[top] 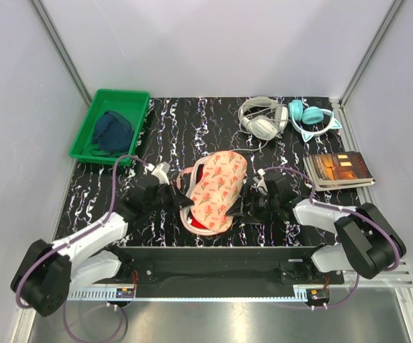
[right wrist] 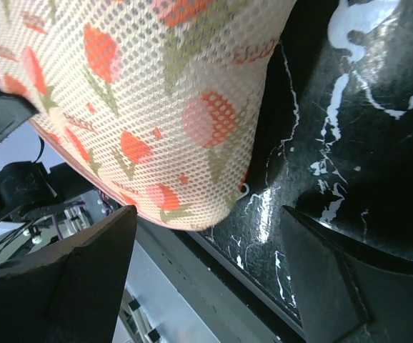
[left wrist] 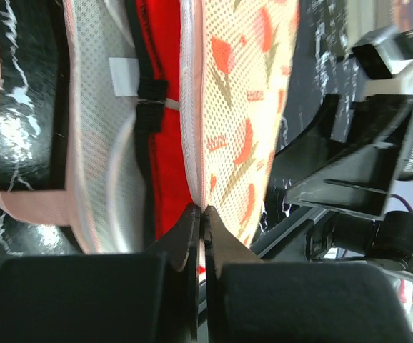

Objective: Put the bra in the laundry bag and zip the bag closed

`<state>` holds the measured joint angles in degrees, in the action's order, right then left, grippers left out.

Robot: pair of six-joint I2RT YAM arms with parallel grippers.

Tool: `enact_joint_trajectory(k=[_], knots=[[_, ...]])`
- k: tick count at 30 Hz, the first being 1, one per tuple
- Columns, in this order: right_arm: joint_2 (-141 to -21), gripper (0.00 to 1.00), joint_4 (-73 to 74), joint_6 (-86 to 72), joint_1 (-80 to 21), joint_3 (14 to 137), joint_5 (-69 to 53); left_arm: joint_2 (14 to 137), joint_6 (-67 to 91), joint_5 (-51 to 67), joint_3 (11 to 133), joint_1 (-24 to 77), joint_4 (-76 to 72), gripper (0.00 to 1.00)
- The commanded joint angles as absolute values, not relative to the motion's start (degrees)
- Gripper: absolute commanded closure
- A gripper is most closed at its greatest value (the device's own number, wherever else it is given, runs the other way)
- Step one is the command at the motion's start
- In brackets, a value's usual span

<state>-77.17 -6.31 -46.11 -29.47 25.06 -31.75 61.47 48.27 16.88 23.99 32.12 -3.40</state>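
While the laundry bag [top: 219, 187] lay at the middle of the black marbled table [top: 192, 125], its printed top half was folded down over the lower half with the seam gaping. The bra [left wrist: 167, 143] sat inside, red against the white mesh lining, and a strip of it showed at the bag's near edge in the overhead view. The left gripper [left wrist: 201, 211] was closed tight on the pink edge of the bag's top half, its jaws meeting with only that thin hem between them. The right gripper [right wrist: 206, 264] stood at the opposite side of the bag, its jaws spread wide and holding nothing; the bag's rounded end bulged into the gap between the fingers, and I could not tell whether it touched either one. At the far left a green tray [top: 92, 118] held a dark blue garment [top: 113, 132]. White headphones [top: 262, 118] and teal headphones [top: 312, 120] lay side by side at the far right, with a book [top: 339, 169] nearer than them.
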Motion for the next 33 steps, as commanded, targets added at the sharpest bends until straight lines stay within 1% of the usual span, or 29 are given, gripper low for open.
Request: enact_joint_trajectory(k=[1, 7, 11, 13, 15, 19, 22, 24, 29, 33], knots=[[-79.7, 0.11, -12.1, -45.3, -29.1, 26.0, -37.1, 55.9, 46.2, 13.7, 20.5, 31.6, -1.9, 1.0], [-86.1, 0.11, -21.0, -47.3, -29.1, 26.5, -41.4, 50.9, 48.1, 7.9, 14.6, 30.7, -2.5, 1.0], [-89.3, 0.09, -23.1, -48.3, -29.2, 27.2, -41.6, 48.2, 47.4, 3.9, 13.6, 29.9, -0.6, 1.0], [-90.8, 0.08, -26.6, -49.7, -29.1, 26.9, -41.9, 46.9, 47.3, 2.0, 13.0, 29.4, -0.3, 1.0], [-92.3, 0.07, -28.9, -51.4, -29.4, 27.2, -42.6, 46.7, 47.2, 1.1, 11.9, 28.9, -0.6, 1.0], [-93.7, 0.07, -27.7, -50.5, -31.1, 29.8, -40.5, 48.8, 46.9, 1.7, 10.5, 27.2, -1.8, 1.0], [-96.3, 0.09, -31.0, -51.9, -32.5, 30.1, -39.8, 49.8, 47.0, 2.1, 9.2, 26.3, -3.2, 1.0], [-98.9, 0.12, -33.4, -53.6, -34.2, 30.3, -39.1, 49.6, 47.1, 1.8, 8.6, 25.8, -3.5, 1.0], [-103.4, 0.18, -44.5, -58.4, -38.2, 30.2, -35.5, 49.7, 47.4, 0.9, 7.2, 24.3, -4.7, 1.0], [-107.1, 0.2, -49.6, -60.0, -40.8, 32.0, -34.4, 50.2, 47.5, 1.7, 6.2, 23.5, -5.5, 1.0]])
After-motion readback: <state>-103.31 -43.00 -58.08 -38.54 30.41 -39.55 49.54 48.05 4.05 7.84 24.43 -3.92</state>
